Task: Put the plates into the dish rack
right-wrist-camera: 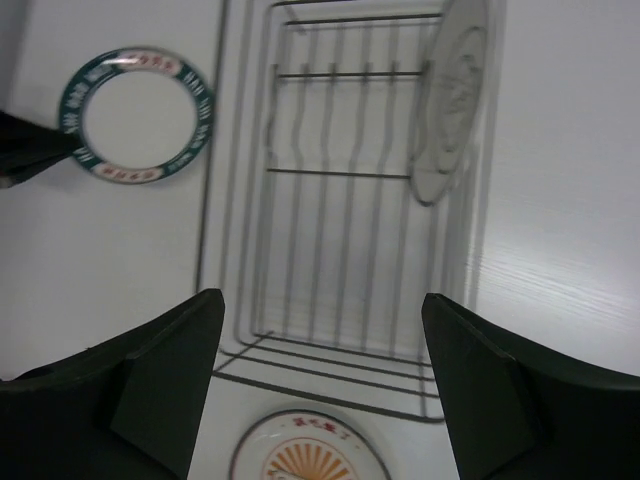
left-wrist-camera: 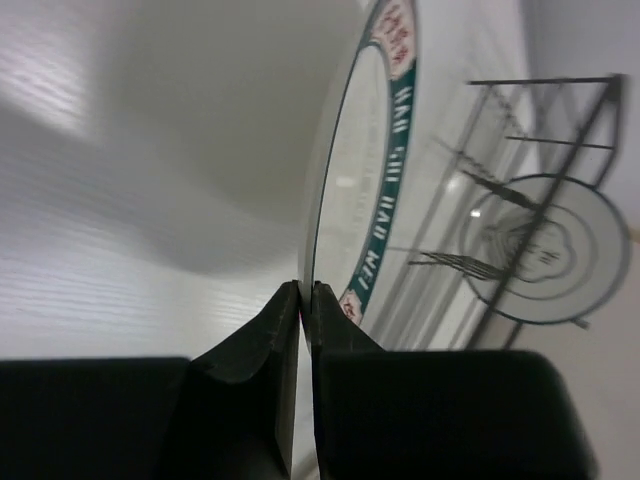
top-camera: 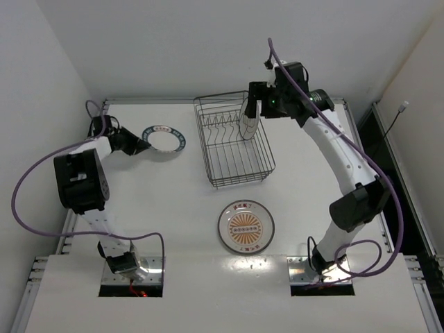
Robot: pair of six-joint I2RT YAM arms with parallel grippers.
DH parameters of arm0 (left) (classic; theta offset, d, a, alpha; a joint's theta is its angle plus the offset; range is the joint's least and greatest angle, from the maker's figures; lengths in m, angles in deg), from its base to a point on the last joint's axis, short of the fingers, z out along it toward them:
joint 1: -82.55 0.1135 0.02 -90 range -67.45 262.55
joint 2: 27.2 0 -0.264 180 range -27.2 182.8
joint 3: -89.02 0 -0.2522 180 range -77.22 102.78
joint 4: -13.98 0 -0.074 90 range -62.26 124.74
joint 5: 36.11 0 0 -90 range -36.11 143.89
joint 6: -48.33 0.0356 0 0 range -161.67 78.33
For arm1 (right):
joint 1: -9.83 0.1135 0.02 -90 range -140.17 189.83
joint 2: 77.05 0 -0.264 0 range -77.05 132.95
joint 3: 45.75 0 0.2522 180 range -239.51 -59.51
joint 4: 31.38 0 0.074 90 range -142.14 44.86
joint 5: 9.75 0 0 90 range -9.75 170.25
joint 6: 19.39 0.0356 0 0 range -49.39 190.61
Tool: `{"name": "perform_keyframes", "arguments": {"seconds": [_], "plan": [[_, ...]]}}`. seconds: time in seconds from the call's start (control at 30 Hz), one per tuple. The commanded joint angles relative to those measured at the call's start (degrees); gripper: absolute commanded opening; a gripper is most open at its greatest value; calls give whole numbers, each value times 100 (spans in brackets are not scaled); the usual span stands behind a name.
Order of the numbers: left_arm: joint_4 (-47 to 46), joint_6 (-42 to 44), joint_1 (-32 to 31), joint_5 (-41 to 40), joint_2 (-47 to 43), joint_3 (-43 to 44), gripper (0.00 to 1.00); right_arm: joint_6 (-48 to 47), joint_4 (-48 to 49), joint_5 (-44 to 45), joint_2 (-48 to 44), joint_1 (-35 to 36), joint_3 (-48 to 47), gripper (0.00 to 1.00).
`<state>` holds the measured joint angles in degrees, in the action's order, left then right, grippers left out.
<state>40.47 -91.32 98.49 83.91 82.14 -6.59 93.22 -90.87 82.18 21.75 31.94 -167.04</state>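
Note:
The teal-rimmed plate (top-camera: 164, 139) is held up over the back left of the table. My left gripper (top-camera: 142, 144) is shut on its left rim; the left wrist view shows the plate (left-wrist-camera: 385, 160) edge-on between the fingers. The grey-ringed plate (top-camera: 248, 119) stands upright in the wire dish rack (top-camera: 232, 139), at its right side; it also shows in the right wrist view (right-wrist-camera: 450, 100). My right gripper (top-camera: 267, 94) is open and empty, above the rack's back right. The sunburst plate (top-camera: 245, 226) lies flat in front of the rack.
White walls close the table at the back and left. The arm bases stand at the near edge. A purple cable (top-camera: 28, 187) loops out past the table's left edge from the left arm.

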Motion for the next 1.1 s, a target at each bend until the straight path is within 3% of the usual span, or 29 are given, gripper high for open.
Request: {"name": "perform_keyframes", "arguments": {"seconds": [0.0, 0.13, 0.17, 0.23, 0.27, 0.37, 0.43, 0.73, 0.93, 1.0, 1.07], "plan": [[-665, -668, 14, 591, -878, -31, 0, 497, 1107, -2470, 270, -206, 240, 78], [-1789, -1362, 14, 1329, -1239, -751, 0, 1427, 2085, -4137, 718, -400, 539, 78], [-2575, -1807, 14, 1496, -1292, -935, 0, 1578, 2225, -4592, 841, -400, 609, 78], [-3483, -2345, 14, 1875, -1363, -1391, 0, 1877, 2779, -4947, 1140, -461, 715, 79], [-4367, -2905, 14, 1972, -1363, -1490, 0, 2122, 2920, -5131, 1219, -462, 715, 79], [-5383, -3568, -126, 2227, -1258, -1605, 0, 2826, 3701, -5378, 1457, -515, 846, 80], [-5492, -3622, -249, 2227, -1257, -1553, 0, 3221, 4335, -5493, 1641, -515, 899, 81], [-5633, -3569, -1154, 2289, -1257, -1667, 0, 3601, 5056, -5361, 1853, -567, 1426, 81], [-5554, -3517, -1340, 2289, -1257, -1719, 0, 3540, 4987, -5238, 1852, -567, 1427, 81], [-5458, -3455, -1524, 2289, -1257, -1719, 0, 3478, 4925, -5177, 1905, -567, 1375, 76], [-5396, -3402, -1638, 2342, -1187, -1650, 0, 3530, 4987, -5177, 1967, -567, 1322, 61]]}}
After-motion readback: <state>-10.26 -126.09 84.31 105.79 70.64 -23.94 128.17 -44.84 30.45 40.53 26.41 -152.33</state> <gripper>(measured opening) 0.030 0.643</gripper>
